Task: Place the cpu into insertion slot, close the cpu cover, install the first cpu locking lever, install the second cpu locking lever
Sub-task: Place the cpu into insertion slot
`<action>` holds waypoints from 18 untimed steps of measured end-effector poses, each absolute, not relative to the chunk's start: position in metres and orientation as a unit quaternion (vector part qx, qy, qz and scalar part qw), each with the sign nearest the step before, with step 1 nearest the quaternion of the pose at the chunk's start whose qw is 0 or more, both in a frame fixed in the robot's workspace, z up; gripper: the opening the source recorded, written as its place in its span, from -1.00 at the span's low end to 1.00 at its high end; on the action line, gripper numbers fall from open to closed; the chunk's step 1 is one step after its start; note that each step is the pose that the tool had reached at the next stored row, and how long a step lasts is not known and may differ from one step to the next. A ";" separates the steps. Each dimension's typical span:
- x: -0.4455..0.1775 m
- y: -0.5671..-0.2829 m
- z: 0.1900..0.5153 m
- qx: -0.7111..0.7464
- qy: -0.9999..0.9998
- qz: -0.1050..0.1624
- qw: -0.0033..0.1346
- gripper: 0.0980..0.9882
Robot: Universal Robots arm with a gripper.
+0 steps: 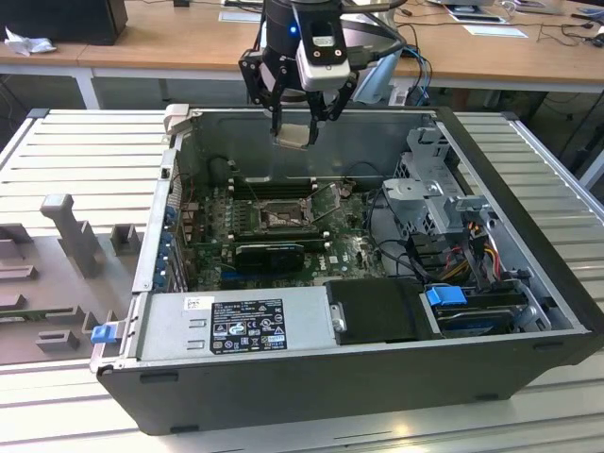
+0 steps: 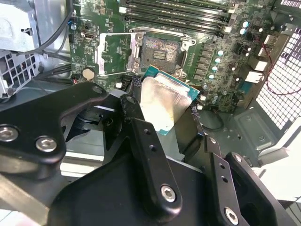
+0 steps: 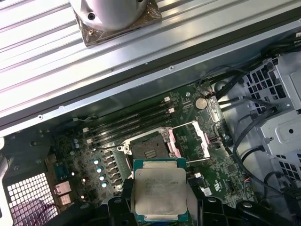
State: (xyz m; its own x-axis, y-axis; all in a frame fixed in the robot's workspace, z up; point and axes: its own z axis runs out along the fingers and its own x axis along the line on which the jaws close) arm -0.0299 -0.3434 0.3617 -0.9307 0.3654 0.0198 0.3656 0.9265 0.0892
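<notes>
Hand: your hand hangs over the open computer case, at about the level of its top rim. Its dark fingers are pinched on two opposite edges of the cpu.
Cpu: you see the cpu in the air between the fingertips, its pale metal top facing both wrist views. A green border shows around the metal top. It is well clear of the board and touches nothing but the fingers.
Insertion slot: the insertion slot sits bare on the green board, its dark contact field uncovered in both wrist views.
Cpu cover: the cpu cover is swung open to one side of the slot, and you can see the board through its square window. The first wrist view shows it too, just beside the slot.
Memory slots: long black memory slots run along the far side of the slot from the cpu.
Power supply: a grey power supply fills the near edge of the case in the exterior view.
Worktop: the case lies on a ribbed metal worktop. Grey fixtures stand towards the exterior view's left.
</notes>
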 end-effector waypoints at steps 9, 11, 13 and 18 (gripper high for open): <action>-0.030 -0.343 0.361 -0.222 -0.974 -0.046 0.000 -0.03; -0.030 -0.343 0.359 -0.222 -0.974 -0.046 0.000 -0.03; -0.030 -0.344 0.359 -0.224 -0.973 -0.045 0.000 -0.03; -0.030 -0.344 0.358 -0.265 -0.963 -0.046 -0.002 -0.03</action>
